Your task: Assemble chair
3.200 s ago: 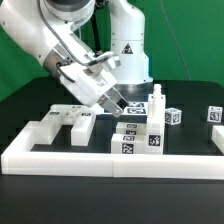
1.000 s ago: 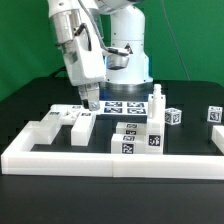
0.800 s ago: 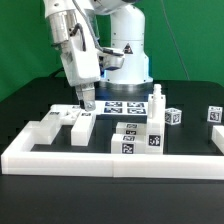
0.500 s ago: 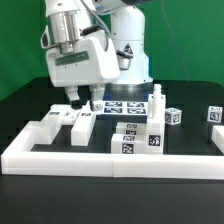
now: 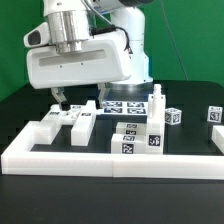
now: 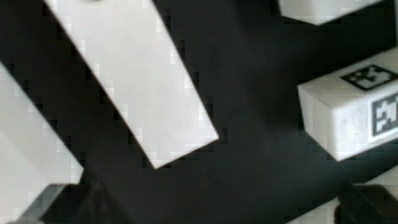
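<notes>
The chair lies in loose white tagged parts on the black table. A cluster of flat slabs and bars sits at the exterior view's left, and a stack of tagged blocks stands in the middle. My gripper hovers just above the left cluster, open, its broad side to the camera and nothing between its fingers. In the wrist view a long white slab and a tagged block lie below the gripper. Its dark fingertips show only at the frame's corners.
The marker board lies behind the stack. An upright white peg, a tagged cube and another tagged part stand toward the exterior view's right. A low white border rail runs along the front.
The hand has turned about its wrist from narrow side to broad side facing the camera. It has shifted slightly toward the exterior view's left over the left cluster, staying open.
</notes>
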Controlling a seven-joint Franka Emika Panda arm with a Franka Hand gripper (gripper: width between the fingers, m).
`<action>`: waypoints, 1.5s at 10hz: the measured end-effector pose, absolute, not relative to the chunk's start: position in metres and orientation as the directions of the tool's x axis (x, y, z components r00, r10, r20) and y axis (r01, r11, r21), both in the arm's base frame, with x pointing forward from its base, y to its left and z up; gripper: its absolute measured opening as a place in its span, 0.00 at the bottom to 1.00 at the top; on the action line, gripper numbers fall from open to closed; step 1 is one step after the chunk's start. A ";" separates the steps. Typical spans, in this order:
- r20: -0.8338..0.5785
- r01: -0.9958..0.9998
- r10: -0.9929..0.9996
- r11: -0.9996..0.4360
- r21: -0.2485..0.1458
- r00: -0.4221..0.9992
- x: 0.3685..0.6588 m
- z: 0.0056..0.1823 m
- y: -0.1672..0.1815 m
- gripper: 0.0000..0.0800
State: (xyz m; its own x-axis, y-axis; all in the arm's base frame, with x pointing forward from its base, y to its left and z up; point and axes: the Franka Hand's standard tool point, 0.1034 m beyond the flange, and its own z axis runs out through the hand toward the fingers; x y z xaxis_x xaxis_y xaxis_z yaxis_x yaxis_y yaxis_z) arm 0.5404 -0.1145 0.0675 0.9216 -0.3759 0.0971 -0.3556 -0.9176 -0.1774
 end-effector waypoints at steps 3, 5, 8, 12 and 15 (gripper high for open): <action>0.141 -0.160 -0.173 -0.982 -0.099 0.975 0.540 0.062 -0.115 0.81; 0.124 -0.129 -0.138 -0.989 -0.079 0.983 0.536 0.054 -0.116 0.81; 0.121 -0.139 -0.148 -0.987 -0.079 0.982 0.535 0.053 -0.120 0.81; 0.103 -0.086 -0.094 -0.993 -0.075 0.990 0.527 0.044 -0.115 0.81; 0.073 -0.058 -0.063 -0.996 -0.069 0.995 0.514 0.029 -0.115 0.81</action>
State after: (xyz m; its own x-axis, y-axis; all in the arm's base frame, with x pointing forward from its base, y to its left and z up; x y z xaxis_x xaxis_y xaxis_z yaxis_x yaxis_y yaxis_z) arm 0.5140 -0.1154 0.0290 0.9953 -0.0633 0.0735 -0.0583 -0.9959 -0.0687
